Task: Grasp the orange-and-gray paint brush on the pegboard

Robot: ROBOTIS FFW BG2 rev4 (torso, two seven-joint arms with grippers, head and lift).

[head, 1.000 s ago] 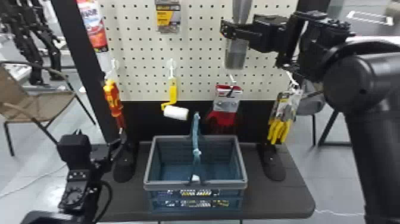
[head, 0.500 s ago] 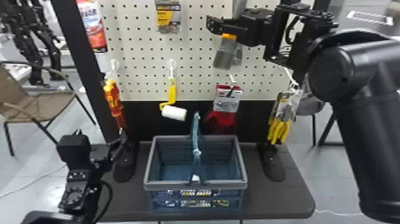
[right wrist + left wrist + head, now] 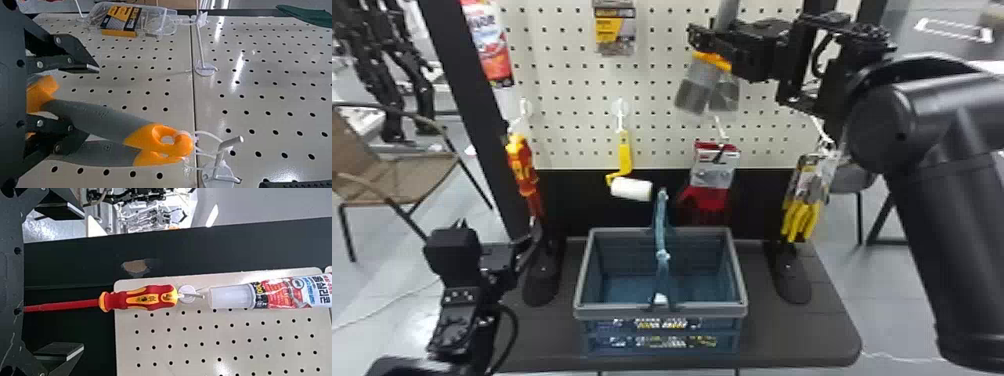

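The orange-and-gray paint brush (image 3: 704,75) hangs high on the white pegboard (image 3: 572,100), tilted with its gray bristles swung to the left. My right gripper (image 3: 708,42) is up there, closing, its fingers either side of the gray handle (image 3: 98,117). The handle rests against one finger (image 3: 55,133) and a gap shows to the other finger (image 3: 66,56). The orange end loop (image 3: 164,143) is tied to a white hook (image 3: 223,156). A second gray-and-orange shape lies just behind the brush. My left arm (image 3: 462,270) is parked low at the table's left, its gripper (image 3: 78,282) open.
A blue-gray basket (image 3: 592,280) sits mid-table under the board. On the board hang a red-and-yellow screwdriver (image 3: 137,299), a sealant tube (image 3: 274,295), a yellow roller (image 3: 624,165), red gloves (image 3: 707,185), yellow-handled tools (image 3: 804,200) and a clear pack (image 3: 129,17).
My right gripper has shifted left along the top of the board. The brush has swung left with it, going from hanging straight to tilted. The left arm has stayed still.
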